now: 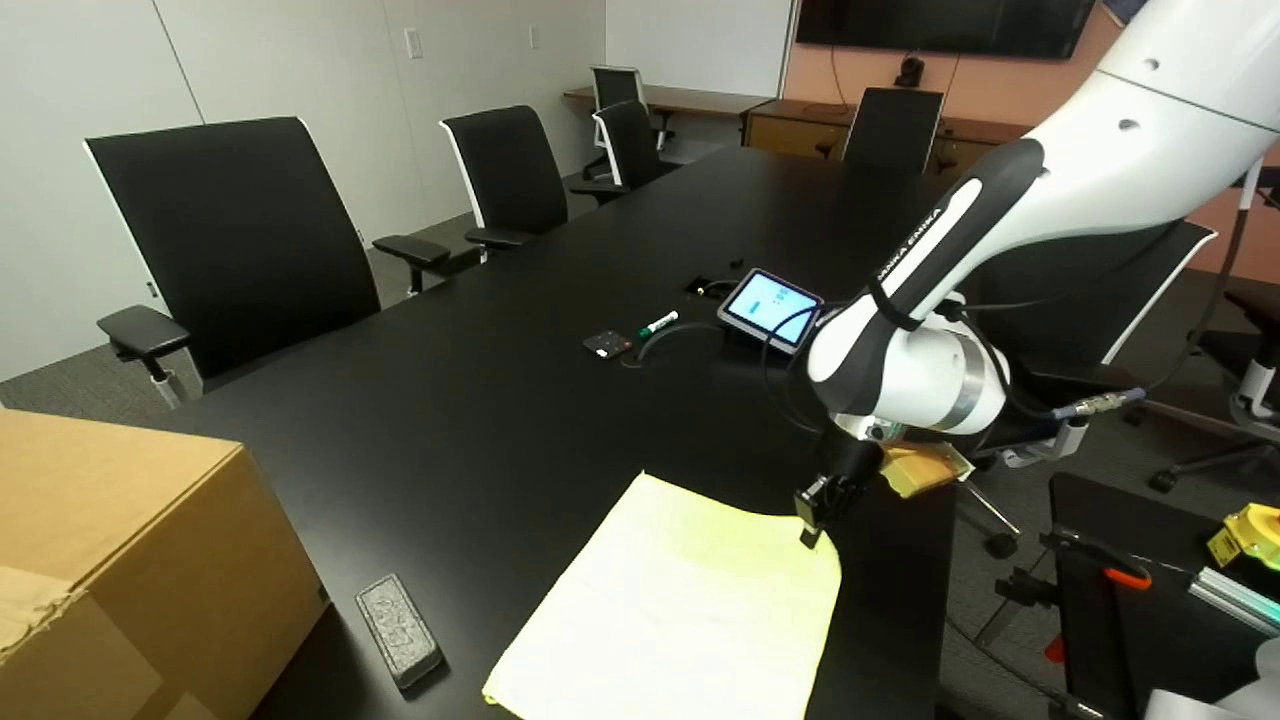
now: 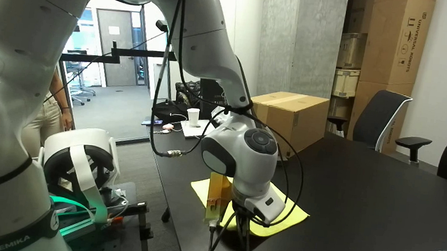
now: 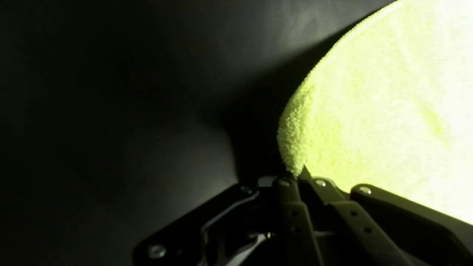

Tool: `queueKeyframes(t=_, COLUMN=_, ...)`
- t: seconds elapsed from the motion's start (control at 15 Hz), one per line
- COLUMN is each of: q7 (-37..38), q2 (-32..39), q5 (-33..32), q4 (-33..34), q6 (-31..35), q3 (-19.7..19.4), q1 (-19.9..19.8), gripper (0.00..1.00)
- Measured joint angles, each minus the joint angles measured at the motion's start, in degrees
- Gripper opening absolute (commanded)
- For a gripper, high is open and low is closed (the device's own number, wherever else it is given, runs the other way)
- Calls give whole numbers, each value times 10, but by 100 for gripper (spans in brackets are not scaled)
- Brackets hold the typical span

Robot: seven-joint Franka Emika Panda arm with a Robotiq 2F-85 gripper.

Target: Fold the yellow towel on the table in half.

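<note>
On tbl (image 1: 470,450) | towel (image 1: 680,610) is lying mostly flat | grpr (image 3: 297,178) is hovering low at corner, jaws pinching towel edge | dk block (image 1: 399,630) is sitting btwn box (image 1: 190,590) & towel

Got the towel (image 1: 680,620) on the table (image 1: 480,440), box (image 1: 215,580) off to its left in an exterior view, block (image 1: 400,632) in between. Tablet (image 1: 768,308) sits behind, gripper (image 1: 810,530) at the towel's far right corner.
</note>
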Motion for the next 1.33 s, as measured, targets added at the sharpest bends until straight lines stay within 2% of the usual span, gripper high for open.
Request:
queueKeyframes(t=0.4, q7=-2, q2=-40, q5=-33, q4=-45, q6=2, q3=-33, q1=1, gripper=2)
queueKeyframes(t=0.73, q7=-2, q2=-58, q5=-58, q4=-53, q6=2, q3=-58, q1=1, gripper=2)
queueKeyframes(t=0.93, q7=1, q2=-66, q5=-66, q4=-38, q6=2, q3=-59, q1=1, gripper=2)
queueKeyframes(t=1.33, q7=49, q2=-49, q5=-76, q4=43, q6=-24, q3=-59, q1=5, gripper=2)
